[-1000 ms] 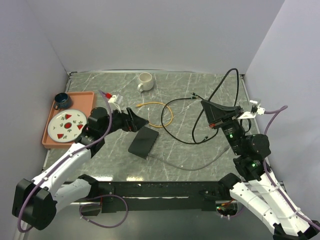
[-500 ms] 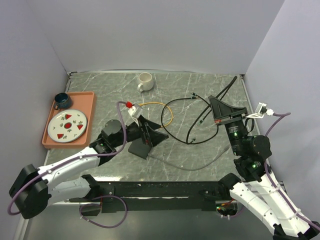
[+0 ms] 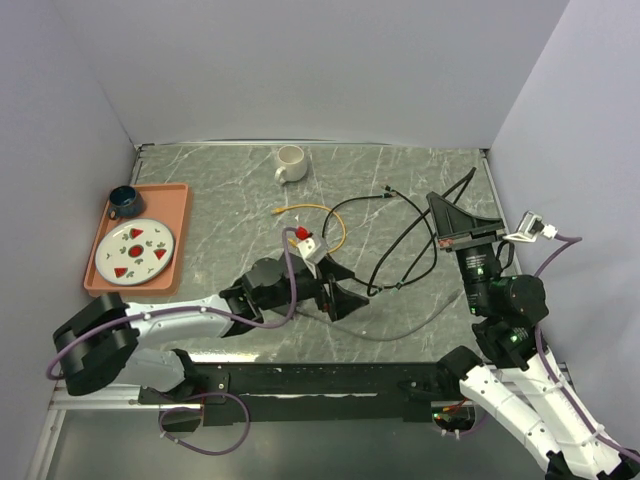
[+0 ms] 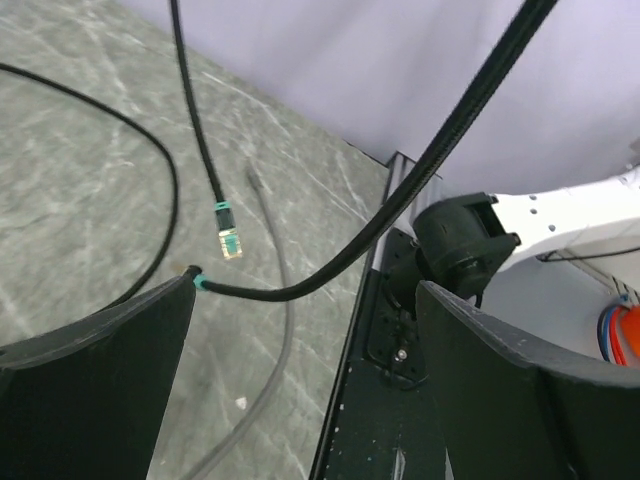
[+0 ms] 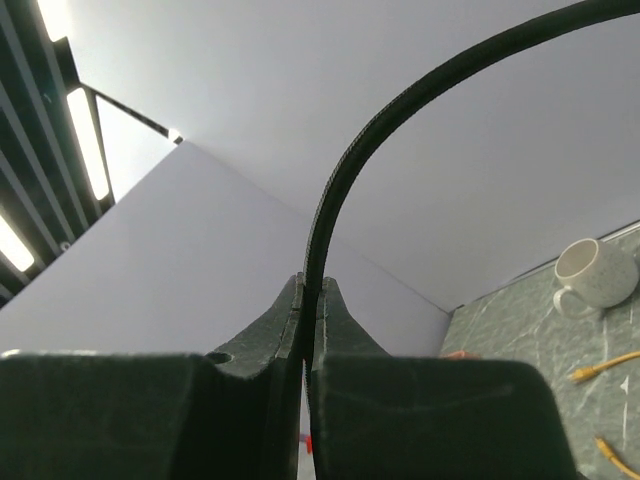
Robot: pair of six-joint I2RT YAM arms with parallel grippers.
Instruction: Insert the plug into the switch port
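"Why is the right pincer (image 5: 311, 290) so high above the bench (image 3: 200, 190)?"
"It is squeezed tight on the black cable (image 5: 318, 215). I think it holds it up to keep it out of the way."
"And the left pincer (image 4: 305, 300)?"
"It is wide open and holds nothing. It is well above the bench, near the little plug (image 4: 229, 240), which hangs from the black cable. Maybe it wants to grab it."
"Where is the switch port?"
"I cannot see it."

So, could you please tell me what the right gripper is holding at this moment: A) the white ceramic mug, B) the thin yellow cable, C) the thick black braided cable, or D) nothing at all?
C: in the right wrist view the right gripper has its jaws closed on the thick black braided cable, which arcs up and away from between them.
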